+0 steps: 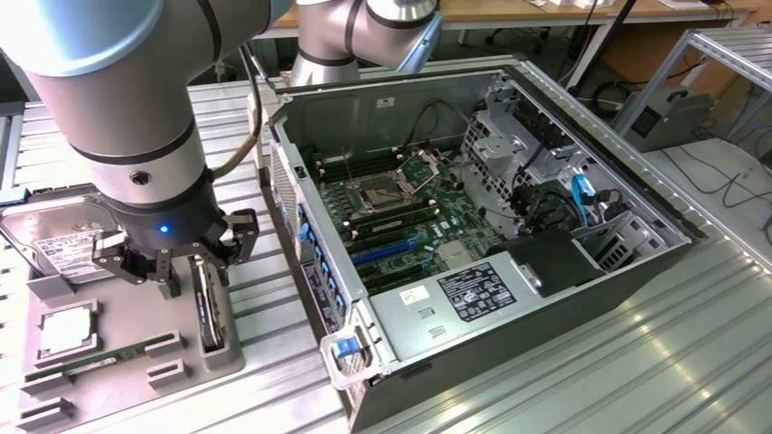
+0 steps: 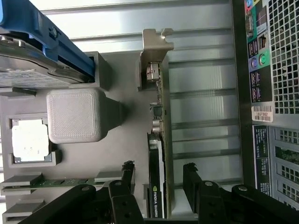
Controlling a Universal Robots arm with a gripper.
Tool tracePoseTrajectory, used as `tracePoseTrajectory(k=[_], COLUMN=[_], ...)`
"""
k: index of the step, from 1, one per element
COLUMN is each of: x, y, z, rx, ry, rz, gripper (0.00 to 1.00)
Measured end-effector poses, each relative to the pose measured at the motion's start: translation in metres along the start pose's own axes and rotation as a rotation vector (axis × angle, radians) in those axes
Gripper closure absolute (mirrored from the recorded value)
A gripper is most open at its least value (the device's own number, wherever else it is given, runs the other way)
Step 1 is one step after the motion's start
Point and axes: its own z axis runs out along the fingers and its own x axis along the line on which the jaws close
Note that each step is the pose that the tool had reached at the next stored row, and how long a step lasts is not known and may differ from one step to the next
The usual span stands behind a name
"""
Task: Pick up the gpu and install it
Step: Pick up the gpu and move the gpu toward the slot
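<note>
The gpu [image 1: 212, 316] stands on its long edge in a slot of the grey fixture tray [image 1: 115, 393], left of the open computer case [image 1: 483, 271] in the exterior view. In the wrist view the gpu [image 2: 156, 149] shows edge-on as a thin black card, with its silver end bracket [image 2: 156, 44] at the far end. My gripper [image 1: 191, 271] hangs just above the card, open. Its black fingers [image 2: 127, 175] stand one on each side of the card, and the gripper [image 2: 158, 176] straddles it with a gap on both sides.
The tray also carries a silver hard drive [image 1: 67, 240] in a blue carrier [image 2: 56, 42], a CPU [image 2: 29, 140], a green memory stick [image 1: 103, 357] and a raised grey block [image 2: 74, 114]. The case lies open with its motherboard [image 1: 399, 217] exposed. Its rear panel [image 2: 271, 93] stands close beside the tray.
</note>
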Motion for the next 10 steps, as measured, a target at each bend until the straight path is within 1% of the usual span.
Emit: tracePoseTrajectory(k=[1, 5, 10], x=[0.0003, 0.0013, 0.0013], y=[-0.0003, -0.0006, -0.0007], z=[0.0054, 0.0131, 0.0138], rx=[0.0000, 0.0000, 0.0000], ry=[0.0000, 0.0000, 0.0000], rz=[0.000, 0.000, 0.000], gripper=[0.46, 0.46, 0.46])
